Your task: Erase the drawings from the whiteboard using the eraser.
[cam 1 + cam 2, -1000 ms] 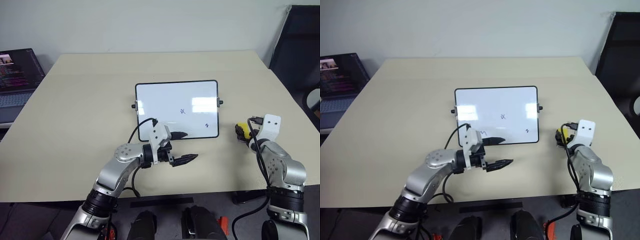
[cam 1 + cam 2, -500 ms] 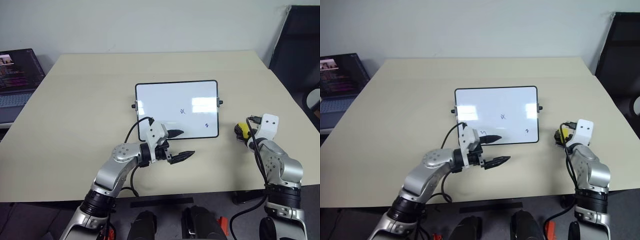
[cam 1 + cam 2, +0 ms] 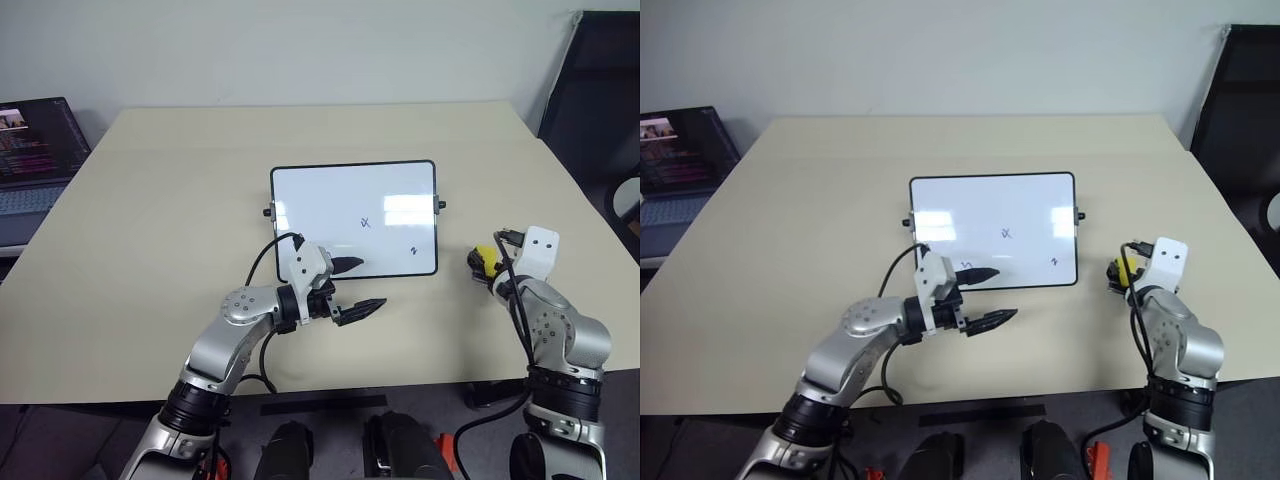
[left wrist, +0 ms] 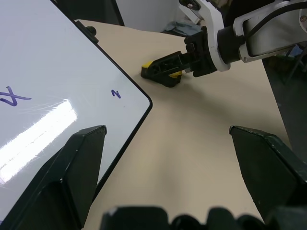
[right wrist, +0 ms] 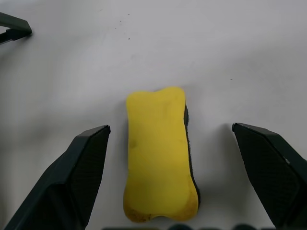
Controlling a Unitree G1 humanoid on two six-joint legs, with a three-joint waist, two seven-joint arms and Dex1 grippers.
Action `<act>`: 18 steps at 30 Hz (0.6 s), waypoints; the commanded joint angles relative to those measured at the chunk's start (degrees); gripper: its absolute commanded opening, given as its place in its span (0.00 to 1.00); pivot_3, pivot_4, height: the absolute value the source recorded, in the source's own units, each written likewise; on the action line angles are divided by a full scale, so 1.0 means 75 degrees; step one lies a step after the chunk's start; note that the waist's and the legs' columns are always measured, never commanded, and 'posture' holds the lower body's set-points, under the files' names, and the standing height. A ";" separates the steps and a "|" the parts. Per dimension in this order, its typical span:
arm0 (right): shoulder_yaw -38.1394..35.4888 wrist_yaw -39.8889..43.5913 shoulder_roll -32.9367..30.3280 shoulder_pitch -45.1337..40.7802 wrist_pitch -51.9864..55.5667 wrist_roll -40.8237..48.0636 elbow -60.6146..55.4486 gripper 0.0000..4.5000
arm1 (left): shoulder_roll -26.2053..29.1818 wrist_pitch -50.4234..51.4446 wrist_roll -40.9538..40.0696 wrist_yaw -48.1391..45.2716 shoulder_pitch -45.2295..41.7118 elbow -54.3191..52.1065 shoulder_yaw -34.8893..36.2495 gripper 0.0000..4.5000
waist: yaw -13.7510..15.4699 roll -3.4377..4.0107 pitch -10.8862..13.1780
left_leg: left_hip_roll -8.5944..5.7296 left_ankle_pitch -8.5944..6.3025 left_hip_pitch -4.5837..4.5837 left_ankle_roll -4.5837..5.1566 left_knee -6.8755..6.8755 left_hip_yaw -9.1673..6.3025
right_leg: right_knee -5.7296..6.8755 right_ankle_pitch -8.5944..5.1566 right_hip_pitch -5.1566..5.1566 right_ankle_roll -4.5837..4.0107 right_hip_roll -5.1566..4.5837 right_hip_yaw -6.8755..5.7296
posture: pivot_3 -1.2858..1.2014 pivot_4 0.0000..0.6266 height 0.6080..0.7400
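A small glossy white whiteboard with a thin black frame [image 3: 354, 218] lies mid-counter on the beige counter [image 3: 150, 220]. The small yellow eraser block with a black underside [image 5: 159, 153] sits at its 4 o'clock, apart from it, between the wide-spread fingers of the right gripper [image 5: 168, 191], untouched. The left gripper [image 3: 355, 288], also wide, hovers at the board's 6 o'clock edge. The right eye view shows three dark blue marker drawings [image 3: 1008, 233]; the left wrist view catches two.

Whiteboard [image 3: 353, 215] lies flat mid-table, glossy white with a thin black frame, rounded corners and little side knobs. Three tiny blue drawings [image 3: 1008, 233] are on its near half, all unerased. The yellow eraser [image 5: 159, 153], black underneath, sits on the table off to the board's right, not touching it.
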 commanded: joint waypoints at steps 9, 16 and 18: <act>-0.0190 0.0006 0.0118 -0.0101 -0.0057 0.0098 -0.0261 0.31 | -0.0025 -0.0218 0.0072 0.0147 -0.0112 -0.0114 0.0205 1.00 | -0.0001 0.0000 0.0000 | 0.0000 0.0000 0.0000 0.0000 0.0000 0.0000 | 0.0000 0.0000 0.0000 0.0000 0.0000 0.0000 | 0.52 0.24 1.00; -0.0017 0.0087 0.0080 -0.0111 -0.0234 -0.0025 -0.0191 0.26 | -0.0030 -0.0277 0.0085 0.0234 -0.0103 -0.0110 0.0239 1.00 | -0.0002 0.0000 0.0000 | 0.0000 0.0000 0.0001 0.0000 0.0000 0.0000 | 0.0001 0.0000 0.0000 0.0000 0.0000 0.0000 | 0.52 0.24 1.00; 0.0103 0.0128 0.0048 -0.0081 -0.0323 -0.0088 -0.0254 0.26 | -0.0046 -0.0287 0.0081 0.0255 -0.0138 -0.0074 0.0255 1.00 | -0.0003 0.0000 0.0000 | 0.0000 0.0000 0.0001 0.0000 0.0000 0.0000 | 0.0001 0.0000 0.0000 0.0000 0.0000 0.0000 | 0.52 0.24 1.00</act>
